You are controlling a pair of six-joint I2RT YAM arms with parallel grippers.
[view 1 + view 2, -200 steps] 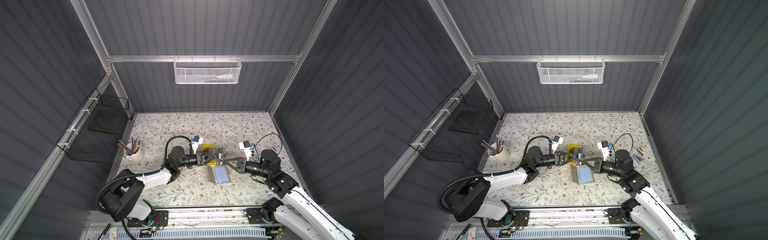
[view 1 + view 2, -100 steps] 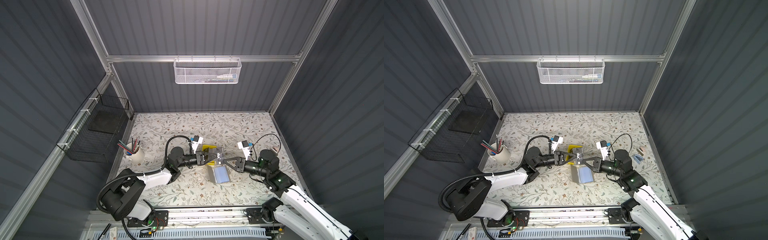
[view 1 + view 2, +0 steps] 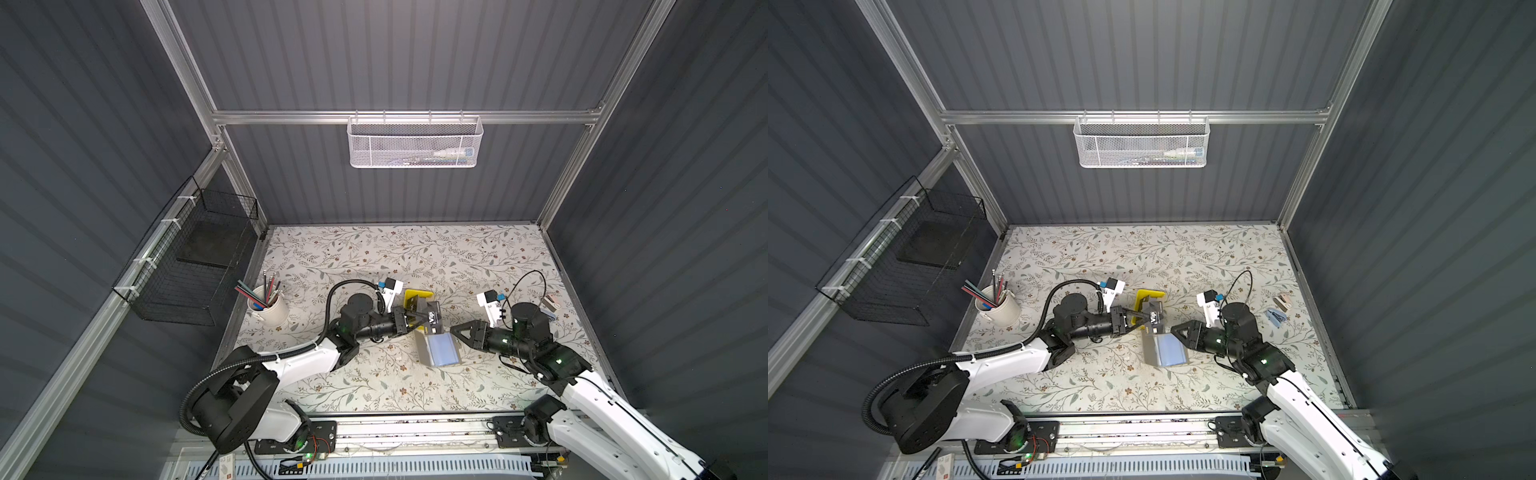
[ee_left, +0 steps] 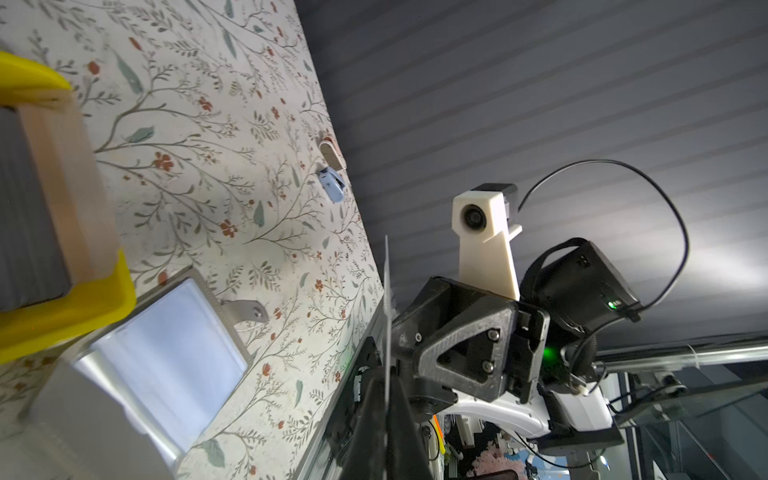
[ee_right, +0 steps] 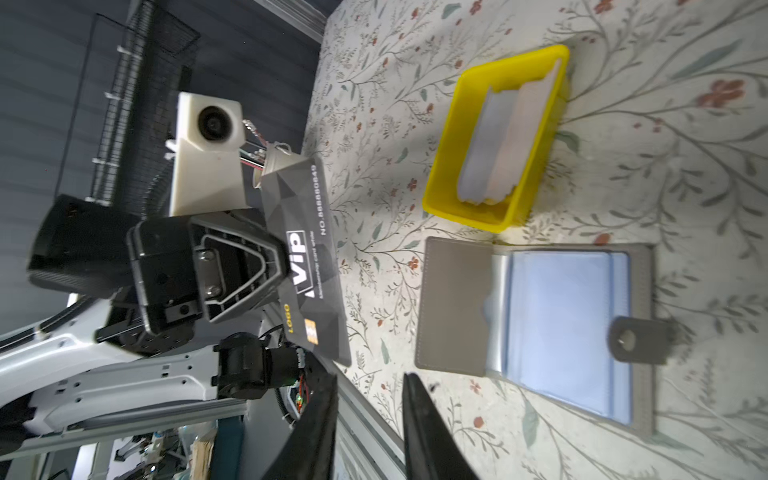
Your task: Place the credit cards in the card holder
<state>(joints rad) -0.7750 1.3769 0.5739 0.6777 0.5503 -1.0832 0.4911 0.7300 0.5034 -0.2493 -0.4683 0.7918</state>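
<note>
In both top views the left hand point(image 3: 423, 322) point(image 3: 1142, 319) is clamped on a black VIP card point(image 3: 435, 320) point(image 3: 1155, 321). The card sits between the yellow tray point(image 3: 409, 296) point(image 3: 1142, 294) and the open card holder point(image 3: 440, 353) point(image 3: 1167, 353), which lies flat on the floral tabletop point(image 3: 374, 257). The right hand point(image 3: 456, 331) point(image 3: 1177, 330) is just beside the holder's right edge and points at the card. From this height I cannot tell how its fingers stand. These views show the pencil cup point(image 3: 270, 309) at the tabletop's left edge.

The left wrist view shows the VIP card point(image 4: 387, 291) only edge-on, as a thin pale line pinched between the left hand's fingers point(image 4: 405, 415). The right hand point(image 4: 409, 345) faces it close by. This view shows the tan top card of the stacked cards point(image 4: 62, 187) in the yellow tray point(image 4: 83, 316). It also shows the card holder's bluish sleeves point(image 4: 174, 349) and its strap point(image 4: 245, 309) standing up from the holder's edge. Two small items point(image 4: 331, 189) lie near the wall.

The right wrist view alone shows the face of the VIP card point(image 5: 307, 257), with its white lettering, a number and a gold chip. The left hand point(image 5: 274, 266) grips it at one long edge. Only here is it clear that the right hand point(image 5: 370, 378) has its fingers point(image 5: 428, 432) apart with nothing between them. The card holder point(image 5: 453, 307) lies open with its snap tab point(image 5: 631, 340) sticking up at the outer edge. The stacked cards point(image 5: 503, 145) lean inside the yellow tray point(image 5: 469, 208) beside it.
</note>
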